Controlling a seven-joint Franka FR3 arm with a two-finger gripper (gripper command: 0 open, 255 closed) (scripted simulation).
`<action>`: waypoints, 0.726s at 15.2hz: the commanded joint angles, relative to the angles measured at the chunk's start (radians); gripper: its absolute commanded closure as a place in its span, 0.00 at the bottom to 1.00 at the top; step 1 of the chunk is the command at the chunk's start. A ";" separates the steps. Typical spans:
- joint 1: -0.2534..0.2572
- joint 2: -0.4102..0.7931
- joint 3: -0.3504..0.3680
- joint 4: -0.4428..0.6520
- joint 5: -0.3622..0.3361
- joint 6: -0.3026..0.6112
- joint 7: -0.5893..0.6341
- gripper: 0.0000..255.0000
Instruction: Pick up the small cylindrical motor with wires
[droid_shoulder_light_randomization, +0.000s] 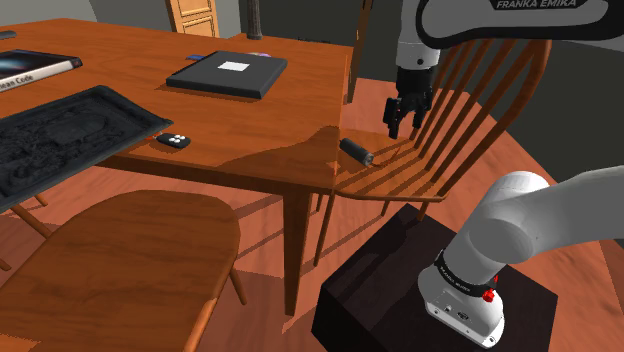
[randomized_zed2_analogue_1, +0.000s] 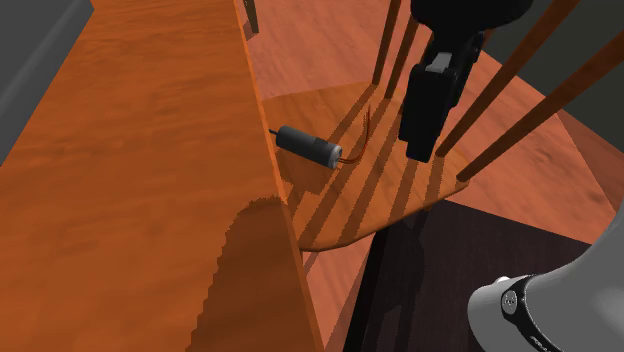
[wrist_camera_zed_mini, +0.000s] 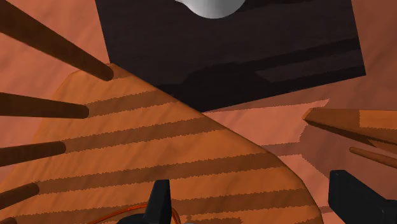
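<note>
- Motor (randomized_zed2_analogue_1: 308, 146): lies on its side on the wooden chair seat (randomized_zed2_analogue_1: 385, 205), at the seat's edge nearest the table (randomized_zed2_analogue_1: 140, 150) and just beside the tabletop's rim. It rests along its length, which probably keeps it steady, though a nudge across its axis could roll it.
- Appearance: a short dark cylinder with a paler grey band at one end and a thin shaft stub at the other, pointing off the seat toward the table.
- Wires (randomized_zed2_analogue_1: 365, 125): thin and reddish-orange. They leave the grey end and curl loosely across the seat toward its back.
- Gripper (randomized_zed2_analogue_1: 420, 150): all black, hanging over the seat with its fingers pointing down, between the motor and the back spindles (randomized_zed2_analogue_1: 520, 80). It is clear of the motor.
- Fingers (wrist_camera_zed_mini: 159, 200): spread wide in the wrist view, with only bare seat between them; nothing is held.
- Judgement: this looks like a pre-grasp hover. The hand sits off to the spindle side of the seat, so it needs to shift toward the motor before descending, spanning the body rather than the wires.
</note>
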 joint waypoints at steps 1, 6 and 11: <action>0.000 0.000 0.000 0.000 0.000 0.000 0.000 0.00; -0.009 0.117 -0.074 -0.035 -0.021 0.191 -0.069 0.00; -0.010 0.271 -0.146 -0.030 -0.016 0.377 -0.146 0.00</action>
